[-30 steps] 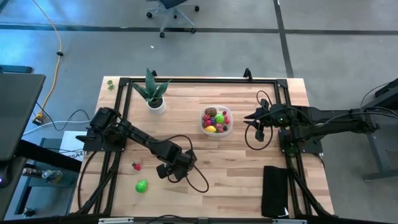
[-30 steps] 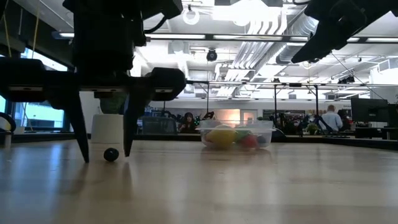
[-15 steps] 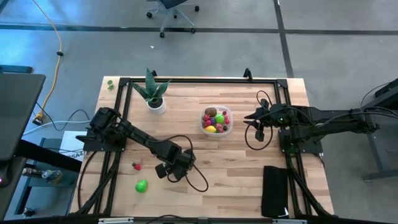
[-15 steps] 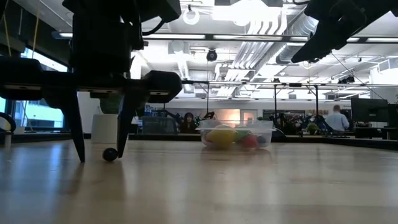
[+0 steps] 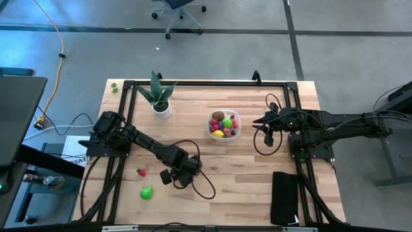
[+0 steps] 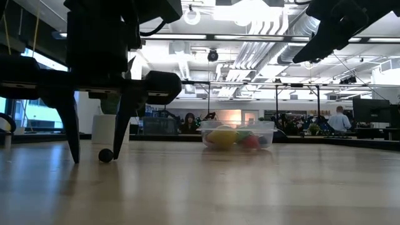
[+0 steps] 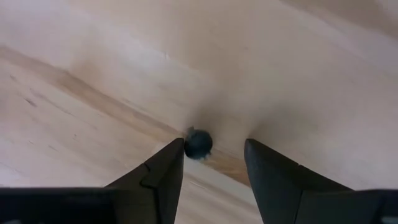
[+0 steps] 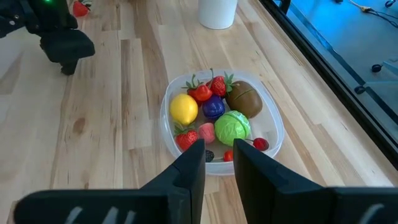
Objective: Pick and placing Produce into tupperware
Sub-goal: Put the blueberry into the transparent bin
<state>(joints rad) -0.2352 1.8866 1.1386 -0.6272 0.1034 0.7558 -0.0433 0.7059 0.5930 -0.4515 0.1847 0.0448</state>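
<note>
From above: left gripper (image 5: 172,178) down low over the front-left part of the wooden bench (image 5: 244,174). Right gripper (image 5: 260,122) up in the air, just to the right of the tupperware (image 5: 210,129). Tupperware near the middle of the bench, full of toy fruit. One red strawberry (image 5: 141,172) and one round green fruit (image 5: 147,193) loose on the bench, to the left of the left gripper. Spiky plant in a white pot (image 5: 161,108) near the back-left corner.

From bench height: left gripper (image 6: 95,147) open, both tips down at the wood. Tiny dark berry (image 6: 105,155) on the bench between the fingers, just beside one of them, not lifted. Tupperware (image 6: 206,125) farther back, with yellow, green and red fruit showing through the clear wall. Right gripper (image 6: 331,31) high up at the top.

From the left wrist: left gripper (image 7: 214,155) open, gripping nothing. Dark berry (image 7: 198,143) on the wood in the gap, right up against one finger (image 7: 165,168), apart from the other.

From the right wrist: right gripper (image 8: 219,165) to the right of the tupperware (image 8: 273,118), fingers close together with a thin gap, holding nothing. Inside the tupperware: a lemon (image 8: 183,107), a round green fruit (image 8: 232,126), a brown kiwi (image 8: 244,99), a purple fruit (image 8: 213,107), strawberries (image 8: 202,92) and a small dark berry (image 8: 209,155).
</note>
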